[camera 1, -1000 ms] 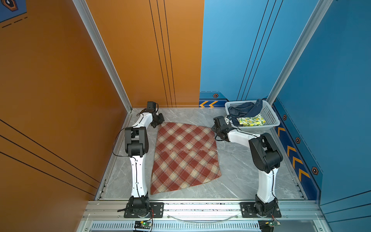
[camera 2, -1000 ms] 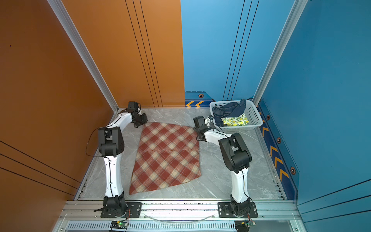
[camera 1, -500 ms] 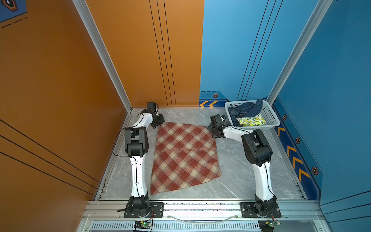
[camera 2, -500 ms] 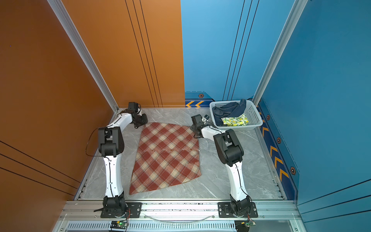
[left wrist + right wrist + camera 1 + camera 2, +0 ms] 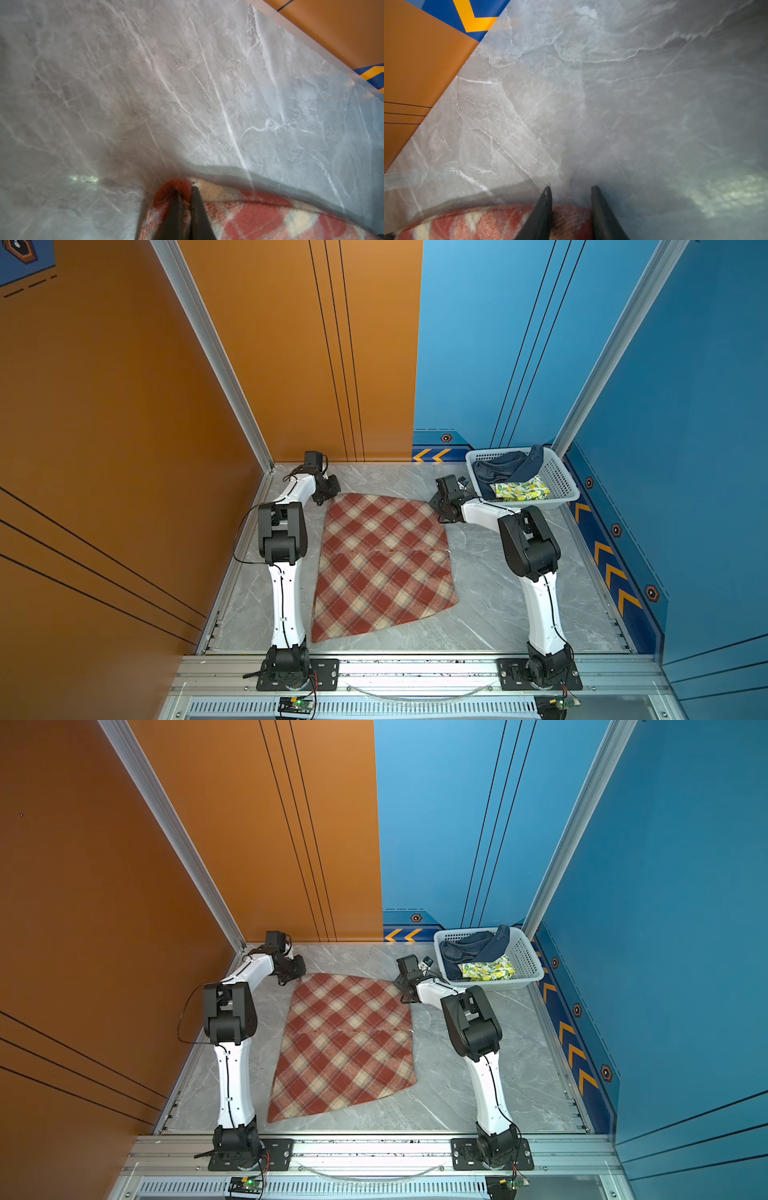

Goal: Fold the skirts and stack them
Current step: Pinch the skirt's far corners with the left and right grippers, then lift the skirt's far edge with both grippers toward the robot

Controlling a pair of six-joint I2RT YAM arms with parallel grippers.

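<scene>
A red-and-cream plaid skirt (image 5: pixel 382 564) (image 5: pixel 345 1044) lies flat mid-table in both top views. My left gripper (image 5: pixel 328 494) (image 5: pixel 186 187) is shut on its far left corner, with plaid cloth (image 5: pixel 259 220) bunched round the fingers. At the far right corner my right gripper (image 5: pixel 439 512) (image 5: pixel 571 188) has its jaws apart, and the plaid edge (image 5: pixel 477 222) lies between them. The dark blue denim skirt (image 5: pixel 503 470) and the lemon-print skirt (image 5: pixel 521 490) lie crumpled in the white basket (image 5: pixel 559 477).
The basket (image 5: pixel 525 957) stands in the far right corner, just behind my right arm. Orange and blue walls close in the grey marble table (image 5: pixel 490 597) on three sides. A metal rail (image 5: pixel 415 668) runs along the front.
My right arm has swung a little left towards the skirt's far right corner, and its jaws have narrowed. The left arm and the skirt have not moved.
</scene>
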